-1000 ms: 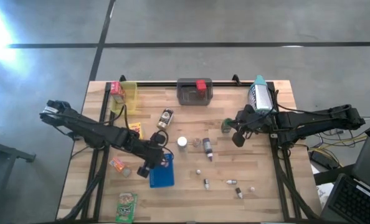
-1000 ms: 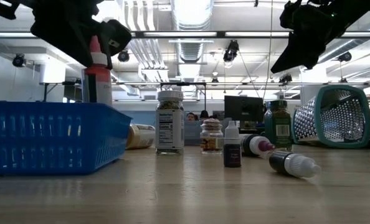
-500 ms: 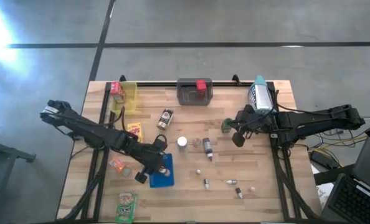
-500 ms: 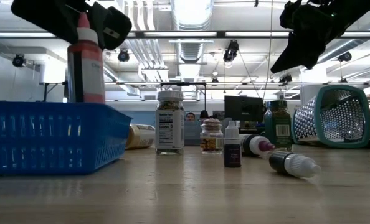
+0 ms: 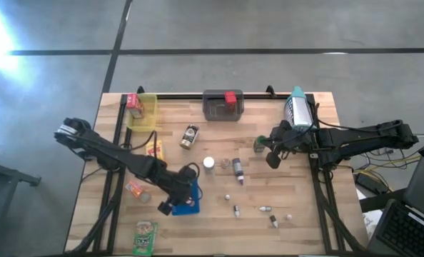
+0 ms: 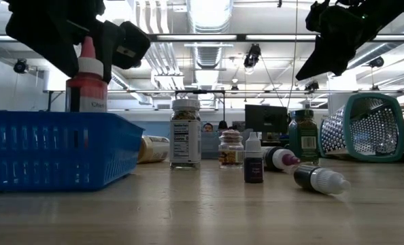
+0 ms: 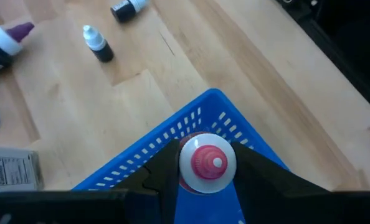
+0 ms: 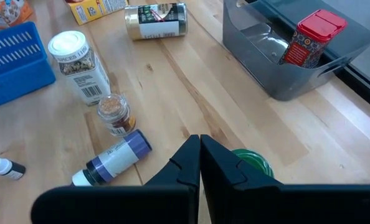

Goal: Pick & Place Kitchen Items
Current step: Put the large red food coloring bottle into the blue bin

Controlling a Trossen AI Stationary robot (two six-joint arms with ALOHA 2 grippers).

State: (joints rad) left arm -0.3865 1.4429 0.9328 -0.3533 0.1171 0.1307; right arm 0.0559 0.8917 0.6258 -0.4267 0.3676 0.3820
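Observation:
My left gripper (image 5: 176,203) is shut on a red squeeze bottle (image 6: 87,85) with a red nozzle cap and a white label. It holds the bottle inside the blue basket (image 6: 52,150) near the table's front left; in the left wrist view the cap (image 7: 207,163) shows between the two fingers over the basket's corner (image 7: 200,112). My right gripper (image 5: 271,159) hangs shut and empty above the table's right half, over a green-lidded jar (image 8: 252,159). Other kitchen items lie loose on the wood: jars (image 5: 190,135), a purple-capped bottle (image 5: 237,169) and small dropper bottles (image 5: 235,210). My left gripper pinches the red bottle's upper part just under its cap (image 7: 197,183), one finger (image 7: 165,169) on each side. The fingers come slanting down from above on the table's left side. The bottle stands upright, and the basket wall hides its lower end, so whether it rests on the basket floor cannot be told.
At the far edge stand a grey bin (image 5: 223,107) holding a red can, a yellow bin (image 5: 143,112) and a teal-rimmed box grater (image 5: 298,107) on its side. Packets (image 5: 135,189) and a green packet (image 5: 145,237) lie near the front left, and a yellow box (image 5: 153,148) sits left of centre.
My left gripper has gone toward the table's near edge and down, carrying the red bottle. The bottle stays upright and is still partly behind the blue basket's wall.

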